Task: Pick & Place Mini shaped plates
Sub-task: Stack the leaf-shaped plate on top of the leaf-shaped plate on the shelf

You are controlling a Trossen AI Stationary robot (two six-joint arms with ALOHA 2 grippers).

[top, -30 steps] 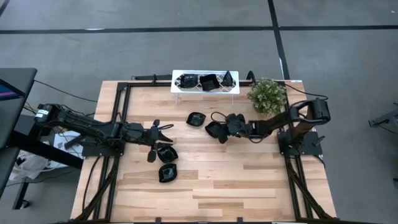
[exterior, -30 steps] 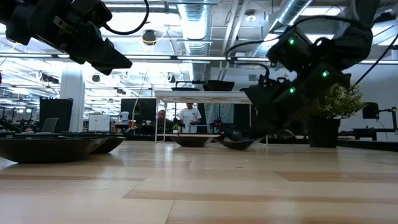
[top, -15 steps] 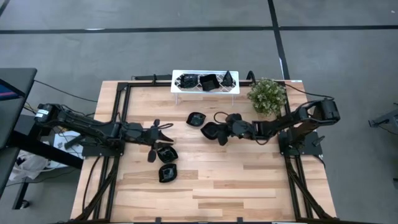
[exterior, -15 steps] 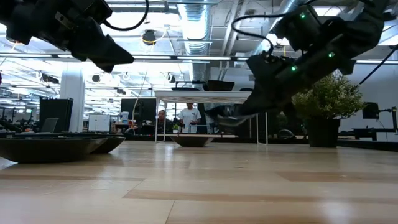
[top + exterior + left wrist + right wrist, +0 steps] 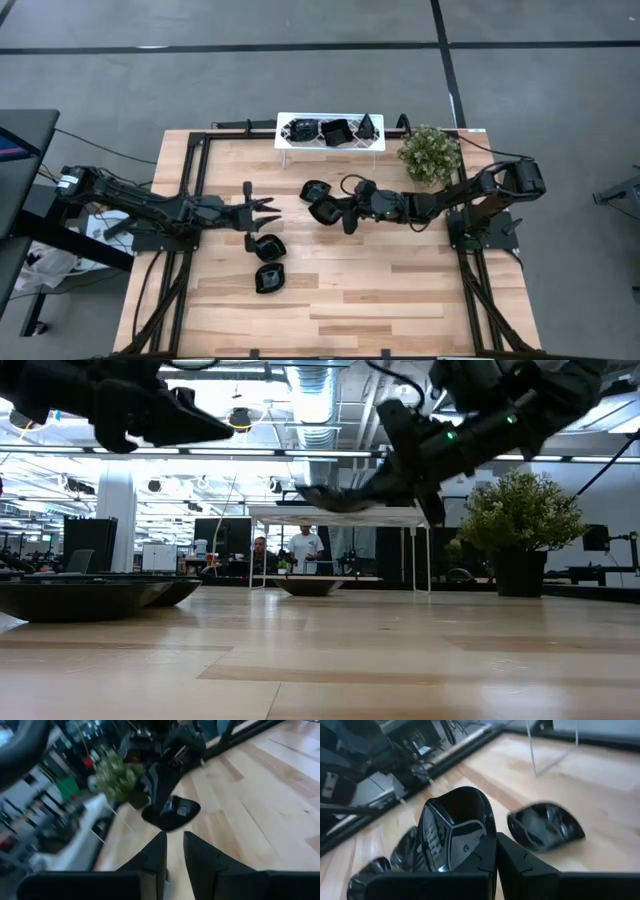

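Right gripper: clamped on black plate, raised above table
Left gripper: fingers slightly parted, holding nothing, near two plates

A light wooden tabletop of joined planks stands on a grey concrete floor crossed by dark lines. Beyond it, seen low, is a wide workroom: exposed silver ducts and strip lights overhead, a white column, dark monitors (several in a row), and two people far back, one seated, one standing. A black desk stands beside the table.
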